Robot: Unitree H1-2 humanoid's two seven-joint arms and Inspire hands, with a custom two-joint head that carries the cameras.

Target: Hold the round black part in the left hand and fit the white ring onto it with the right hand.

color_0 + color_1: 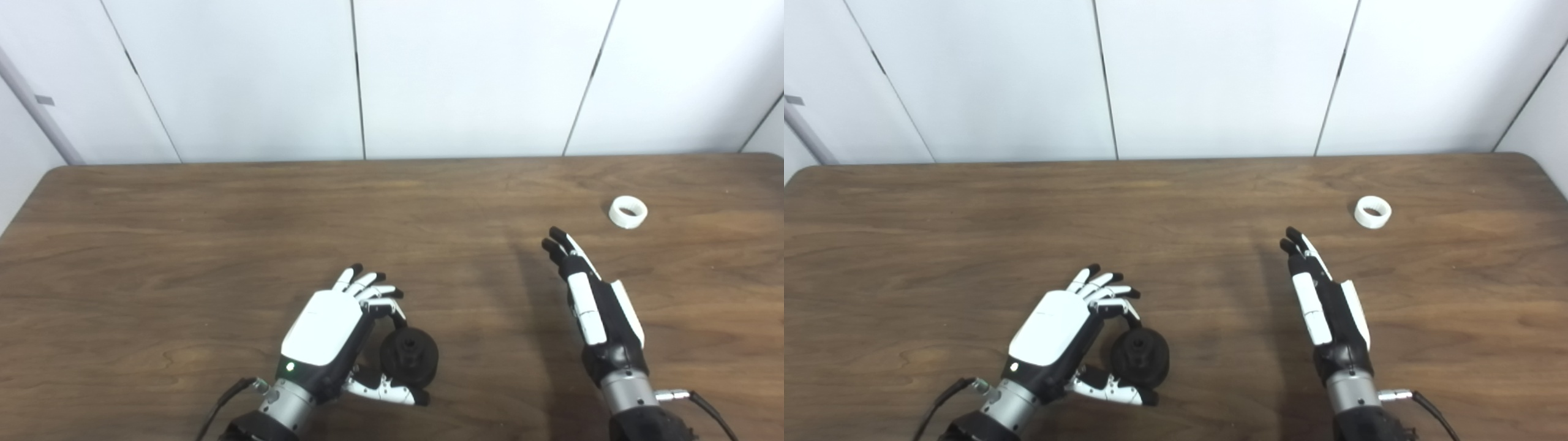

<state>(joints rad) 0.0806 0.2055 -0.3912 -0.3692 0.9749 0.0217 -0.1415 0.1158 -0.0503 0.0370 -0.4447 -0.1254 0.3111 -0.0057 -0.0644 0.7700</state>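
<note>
Black and round, the part [409, 356] is sitting near the bench's near edge, a little left of its middle, caught between the thumb and the curled fingers [373, 294] of the left hand [334, 334]. By my judgement the hand is clamping it with its face turned up and toward the right, so that the side meant to take the ring is lying exposed to the other arm; whether the part is also resting on the bench [184, 245] I cannot tell

White, the ring [628, 212] is lying flat toward the far right corner of the bench, hole upward, touching nothing. It is sitting beyond and to the right of the right hand [597, 306], near its fingertips [556, 242] but apart from them. That hand is carrying nothing, its fingers straight and stretched toward the far edge, thumb lying along the side, edge-on to the cameras, hovering over the right half of the bench. I am reading this as a reach for the ring, not yet a grasp
</note>
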